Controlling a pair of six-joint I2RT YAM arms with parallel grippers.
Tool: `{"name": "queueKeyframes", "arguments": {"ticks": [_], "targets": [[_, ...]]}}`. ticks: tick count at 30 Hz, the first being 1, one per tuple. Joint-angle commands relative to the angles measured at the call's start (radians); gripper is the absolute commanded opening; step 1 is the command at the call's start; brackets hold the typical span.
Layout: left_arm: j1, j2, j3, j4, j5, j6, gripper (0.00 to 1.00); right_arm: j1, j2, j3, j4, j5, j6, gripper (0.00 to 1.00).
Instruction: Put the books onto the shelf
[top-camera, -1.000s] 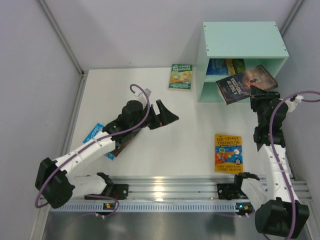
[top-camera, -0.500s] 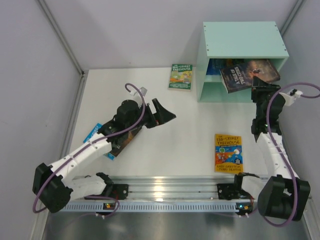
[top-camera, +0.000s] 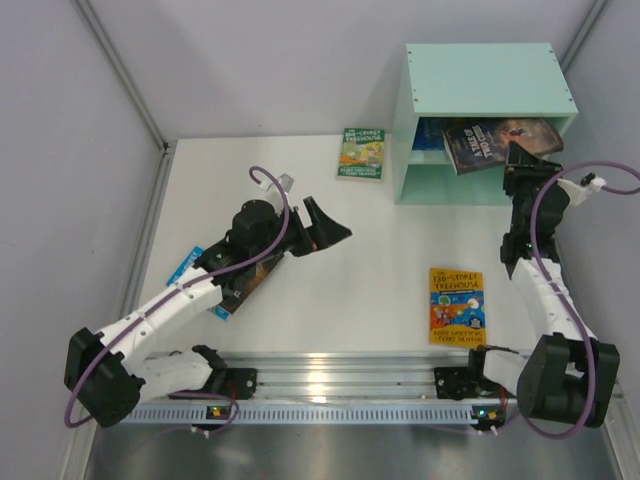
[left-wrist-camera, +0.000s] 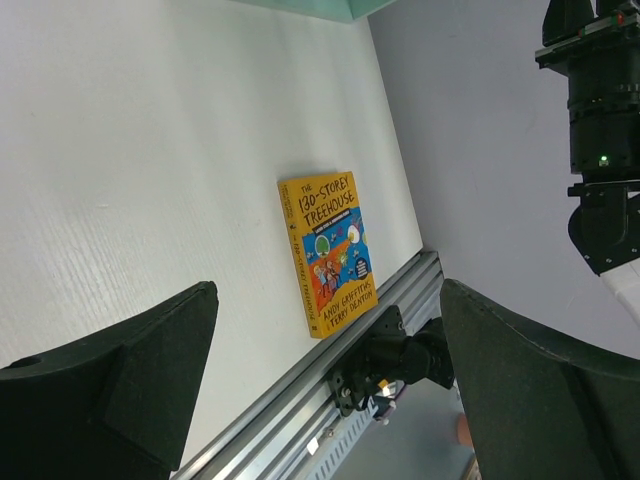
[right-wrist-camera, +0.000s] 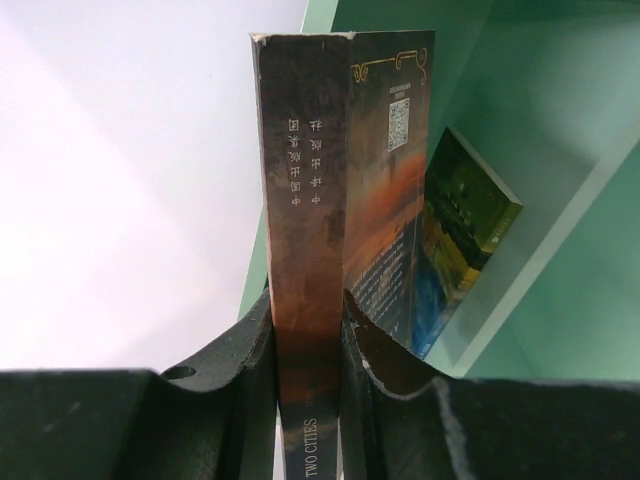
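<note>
Since a second ago, the dark navy book (top-camera: 498, 143) has moved from in front of the mint-green shelf (top-camera: 480, 80) into the mouth of its upper compartment. My right pincer (right-wrist-camera: 308, 330) is clamped on its near end, holding it tilted just beside a blue landscape book (right-wrist-camera: 455, 230) leaning inside. My left pincer (top-camera: 330, 222) stands wide open, holding nothing, above the tabletop (top-camera: 400, 250). An orange-yellow book (top-camera: 457, 305) lies near right. A green book (top-camera: 361, 152) lies far, just left of the shelf.
</note>
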Motion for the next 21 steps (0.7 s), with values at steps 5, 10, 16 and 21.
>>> {"name": "queueKeyframes", "arguments": {"ticks": [5, 10, 16, 21], "targets": [[0.008, 0.000, 0.015, 0.047, 0.023, 0.027, 0.97, 0.009, 0.040, 0.095, 0.337, 0.015, 0.067, 0.00], [0.014, 0.004, 0.012, 0.054, 0.037, 0.029, 0.97, 0.034, 0.089, 0.104, 0.385, 0.020, 0.072, 0.00], [0.025, 0.003, 0.017, 0.054, 0.052, 0.041, 0.97, 0.055, 0.152, 0.093, 0.479, 0.031, 0.080, 0.00], [0.036, -0.002, 0.020, 0.054, 0.060, 0.049, 0.97, 0.075, 0.194, 0.109, 0.517, 0.045, 0.060, 0.00]]}}
